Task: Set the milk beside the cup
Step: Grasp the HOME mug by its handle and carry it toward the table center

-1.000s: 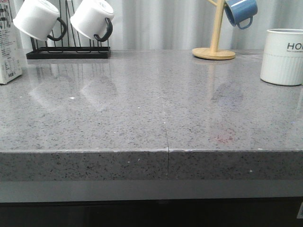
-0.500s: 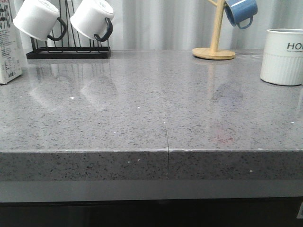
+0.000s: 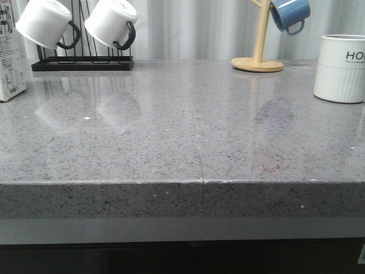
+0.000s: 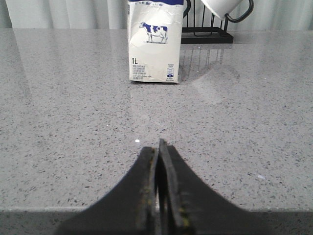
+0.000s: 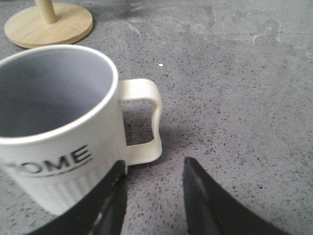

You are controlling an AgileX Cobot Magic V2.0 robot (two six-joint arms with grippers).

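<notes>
Left wrist view shows my left jaws [image 4: 158,196] pressed together on nothing at the near edge of the bench [image 4: 63,122], with the milk [image 4: 154,41] upright well ahead, toward the far left corner by the black rack [image 3: 82,63]. My right jaws [image 5: 154,196] stand parted and empty just beside the handle of the cup [image 5: 58,127], at the right edge near the wooden stand [image 5: 49,24].

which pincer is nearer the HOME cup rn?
Right. Right pincer, open, sits right beside the cup by its handle. Left pincer, shut, faces the milk instead.
</notes>
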